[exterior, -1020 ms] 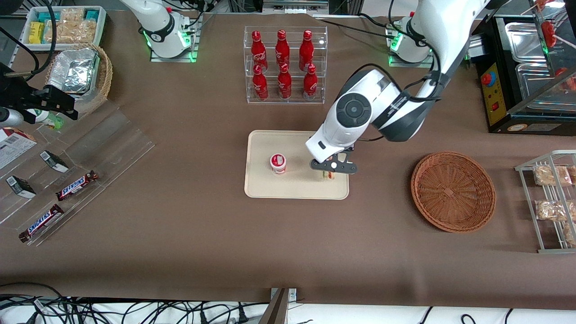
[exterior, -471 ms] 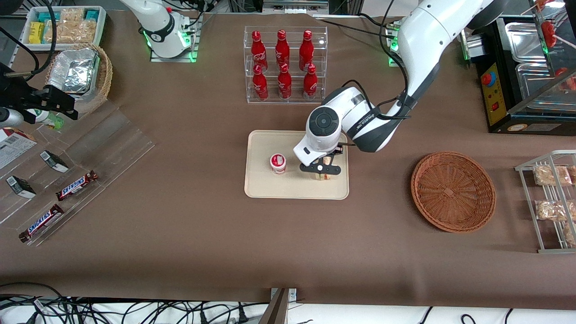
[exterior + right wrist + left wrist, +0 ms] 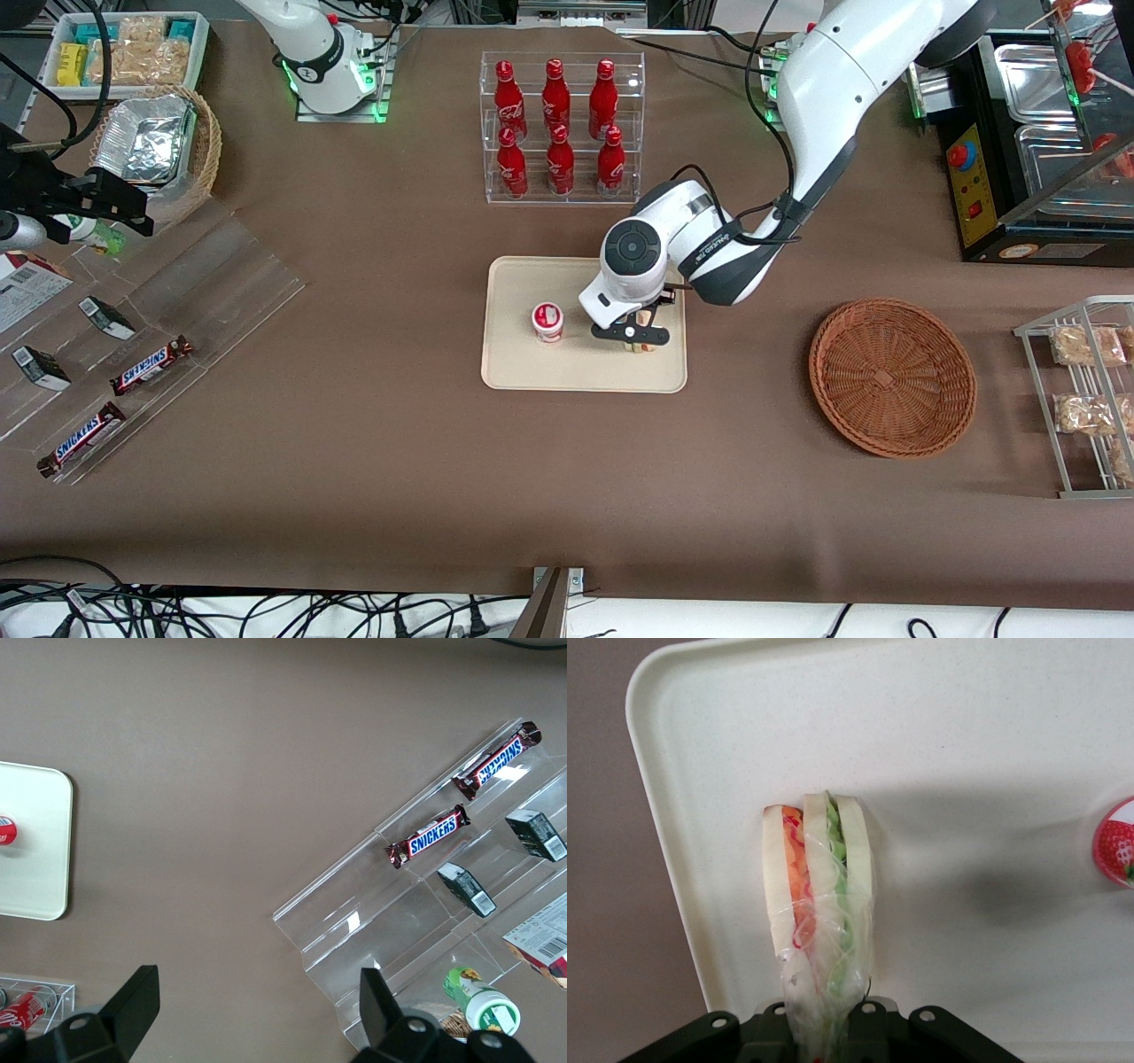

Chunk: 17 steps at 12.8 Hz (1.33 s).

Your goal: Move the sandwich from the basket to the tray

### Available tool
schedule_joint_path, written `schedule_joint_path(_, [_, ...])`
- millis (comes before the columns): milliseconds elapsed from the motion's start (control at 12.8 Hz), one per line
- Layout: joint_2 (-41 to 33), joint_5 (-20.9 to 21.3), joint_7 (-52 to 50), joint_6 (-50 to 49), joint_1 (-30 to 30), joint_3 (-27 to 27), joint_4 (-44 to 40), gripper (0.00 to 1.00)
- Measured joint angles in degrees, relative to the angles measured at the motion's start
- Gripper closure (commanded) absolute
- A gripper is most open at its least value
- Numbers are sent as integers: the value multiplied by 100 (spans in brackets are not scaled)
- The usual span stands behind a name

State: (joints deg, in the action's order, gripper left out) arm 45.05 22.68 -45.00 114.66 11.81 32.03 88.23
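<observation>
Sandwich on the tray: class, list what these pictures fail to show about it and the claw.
- Front view: the sandwich on the tray is mostly hidden under the claw and wrist.
- Left wrist view: the sandwich's gripped end runs off the picture's edge, so the claw's hold cannot be seen.
- Basket: nothing visible inside.

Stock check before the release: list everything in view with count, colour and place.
sandwich: 1, pale bread, red and green filling, over the tray, in the pincer
tray: 1, cream, table centre
yogurt cup: 1, red-white, on the tray beside the sandwich
wicker basket: 1, reddish-brown, toward the working arm's end
cola bottles: 6, red, in clear rack
Snickers bars: 2, brown, on acrylic shelves toward the parked arm's end
foil containers: silver, in tan basket
pincer: 1, black, over the tray, shut on the sandwich
</observation>
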Motion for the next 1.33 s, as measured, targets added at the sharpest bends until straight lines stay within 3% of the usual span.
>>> schedule_joint_path(78, [4,0,-44,2,3,0,0,16])
schedule_joint_path(157, [5,0,-72,2,7,0,0,0])
schedule_joint_path(784, [-402,2,-229,-517,-163,-5,-432,0])
schedule_joint_path(1333, [-1565,-341,-345,-1357,-1358,11,-842,0])
